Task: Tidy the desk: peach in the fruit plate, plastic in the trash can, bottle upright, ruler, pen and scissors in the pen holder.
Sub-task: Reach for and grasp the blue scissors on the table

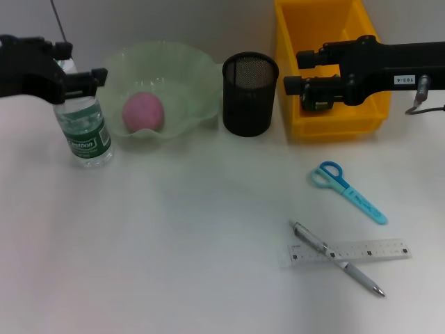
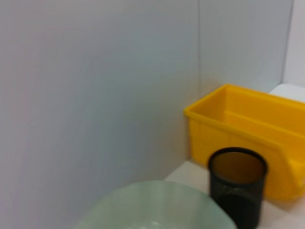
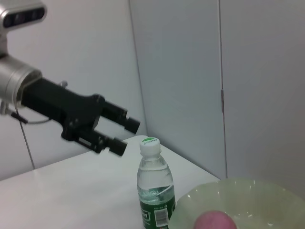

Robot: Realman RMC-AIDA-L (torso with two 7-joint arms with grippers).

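The clear bottle (image 1: 84,131) with a green label stands upright at the far left. My left gripper (image 1: 87,61) hovers at its top, open; in the right wrist view the left gripper (image 3: 127,136) ends just beside the white-capped bottle (image 3: 153,191), apart from the cap. A pink peach (image 1: 143,111) lies in the pale green fruit plate (image 1: 188,76). The black mesh pen holder (image 1: 249,94) stands empty-looking. Blue scissors (image 1: 345,190), a silver pen (image 1: 337,259) and a clear ruler (image 1: 361,250) lie at the front right, the pen crossing the ruler. My right gripper (image 1: 297,71) is open over the yellow trash can (image 1: 334,129). The plastic lies in the trash can.
The plate (image 2: 157,205), pen holder (image 2: 237,191) and yellow bin (image 2: 238,129) line the back of the white desk, close to a grey wall. Bare desk spreads across the front left and middle.
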